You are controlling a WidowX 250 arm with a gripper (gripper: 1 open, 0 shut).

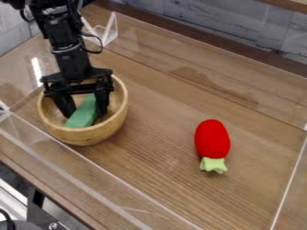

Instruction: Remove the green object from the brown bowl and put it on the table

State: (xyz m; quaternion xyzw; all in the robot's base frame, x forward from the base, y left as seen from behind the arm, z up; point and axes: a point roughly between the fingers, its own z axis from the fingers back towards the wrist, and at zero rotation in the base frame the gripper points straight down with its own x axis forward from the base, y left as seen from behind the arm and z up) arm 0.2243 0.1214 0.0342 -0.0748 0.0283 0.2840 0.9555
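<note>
Spread fingers (108, 102) straddle the green block (84, 114) in the bowl (85, 134), hiding its upper end

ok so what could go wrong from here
The jaws are down inside the bowl, so closing them might catch or drag its wall. The green block lies partly hidden beneath them, so the grip could land off-centre and the block might slip or twist on the way out.

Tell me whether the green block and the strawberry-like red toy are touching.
Apart. In the camera view, the green block lies inside the bowl, with bare tabletop between the bowl and the red toy.
</note>
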